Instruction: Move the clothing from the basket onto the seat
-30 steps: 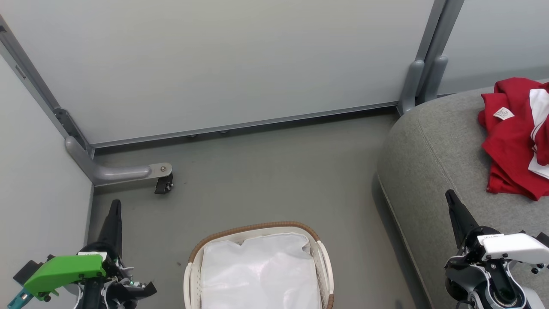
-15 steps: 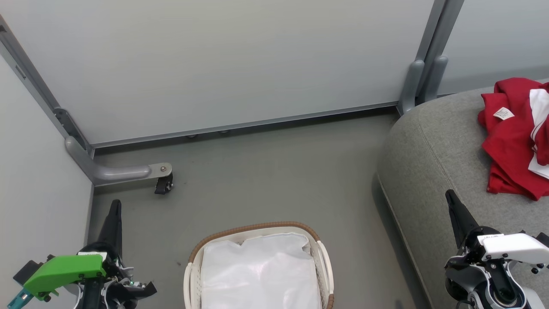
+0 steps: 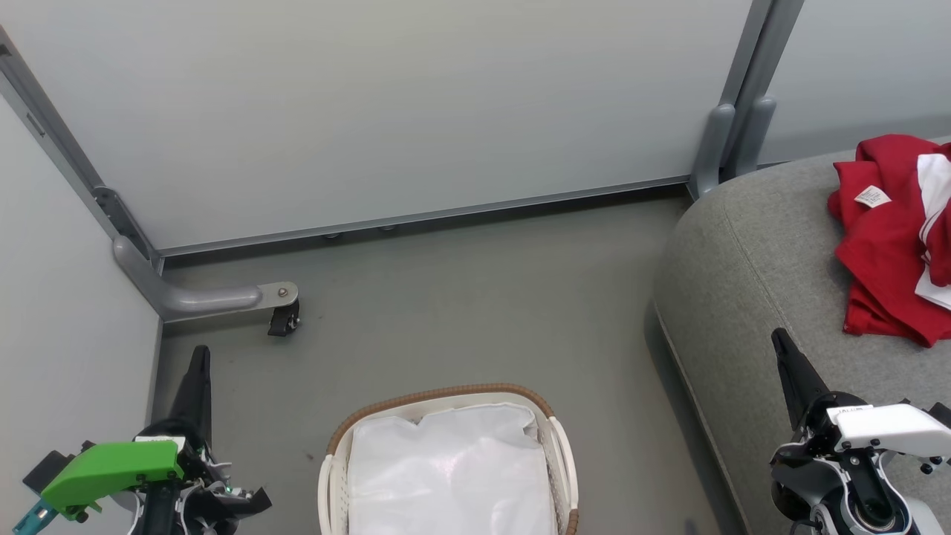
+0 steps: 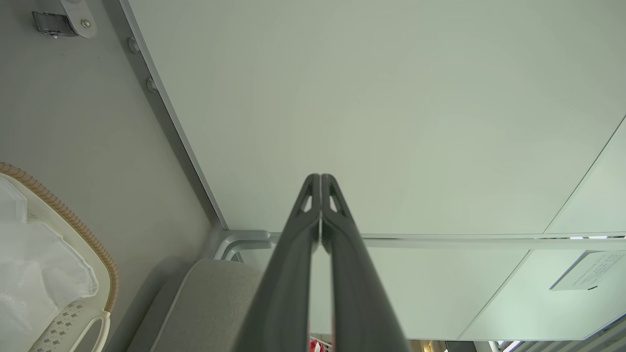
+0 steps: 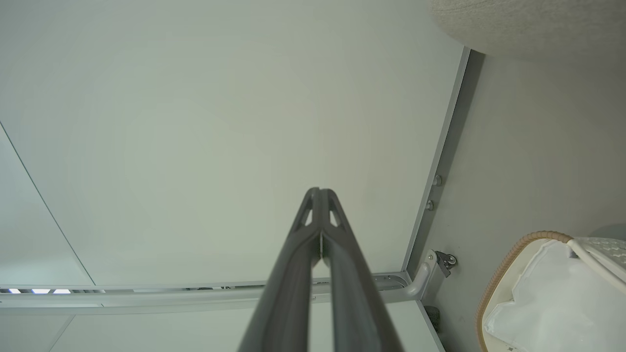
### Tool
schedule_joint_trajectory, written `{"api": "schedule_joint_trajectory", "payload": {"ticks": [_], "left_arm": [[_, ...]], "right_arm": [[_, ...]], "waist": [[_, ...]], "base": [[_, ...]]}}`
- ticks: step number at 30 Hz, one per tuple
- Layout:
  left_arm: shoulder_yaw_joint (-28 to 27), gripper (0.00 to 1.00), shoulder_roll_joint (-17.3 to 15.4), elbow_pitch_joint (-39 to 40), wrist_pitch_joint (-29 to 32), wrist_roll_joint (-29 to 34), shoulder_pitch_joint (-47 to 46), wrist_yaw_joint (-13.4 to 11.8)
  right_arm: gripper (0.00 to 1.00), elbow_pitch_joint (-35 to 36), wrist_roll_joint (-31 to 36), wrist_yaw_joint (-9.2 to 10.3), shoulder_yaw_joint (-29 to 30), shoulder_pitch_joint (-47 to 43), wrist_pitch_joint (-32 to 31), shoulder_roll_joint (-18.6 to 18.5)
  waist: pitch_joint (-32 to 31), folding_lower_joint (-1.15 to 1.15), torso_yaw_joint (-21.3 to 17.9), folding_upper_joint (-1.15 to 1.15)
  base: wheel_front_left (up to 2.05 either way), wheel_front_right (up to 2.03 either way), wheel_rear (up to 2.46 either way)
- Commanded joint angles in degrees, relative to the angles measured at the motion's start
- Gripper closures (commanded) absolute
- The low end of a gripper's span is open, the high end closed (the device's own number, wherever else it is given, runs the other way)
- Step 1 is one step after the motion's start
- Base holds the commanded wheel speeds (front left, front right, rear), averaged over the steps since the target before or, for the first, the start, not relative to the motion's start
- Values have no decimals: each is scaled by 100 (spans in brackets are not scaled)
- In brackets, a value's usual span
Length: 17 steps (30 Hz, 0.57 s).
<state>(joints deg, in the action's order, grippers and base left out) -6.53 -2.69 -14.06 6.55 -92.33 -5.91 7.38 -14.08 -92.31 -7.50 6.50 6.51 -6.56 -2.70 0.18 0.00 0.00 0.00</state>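
You have the clothing (image 3: 888,245) lying in a red and white heap on the seat (image 3: 750,275), at 2 o'clock in your head view. The basket (image 3: 438,394) stands on the floor (image 3: 461,297) at 6 o'clock, and its white liner (image 3: 446,475) is what you see inside. Your left gripper (image 3: 199,360) hangs at 8 o'clock and your right gripper (image 3: 781,343) at 4 o'clock. On both, the jaws are clenched tip to tip, grasping nothing.
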Motion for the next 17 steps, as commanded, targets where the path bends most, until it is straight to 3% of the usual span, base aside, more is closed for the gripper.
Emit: {"api": "schedule_joint_trajectory", "payload": {"ticks": [1,17], "left_arm": [[-11,100,-35,10,18,-18,-62,26],[-10,100,-36,9,17,-17,-61,26]], "right_arm": [[100,23,-19,2,10,-62,-18,-34],[100,23,-19,2,9,-62,-17,-34]], "waist": [[0,0,0,0],[0,0,0,0]], "base": [[0,0,0],[0,0,0]]}}
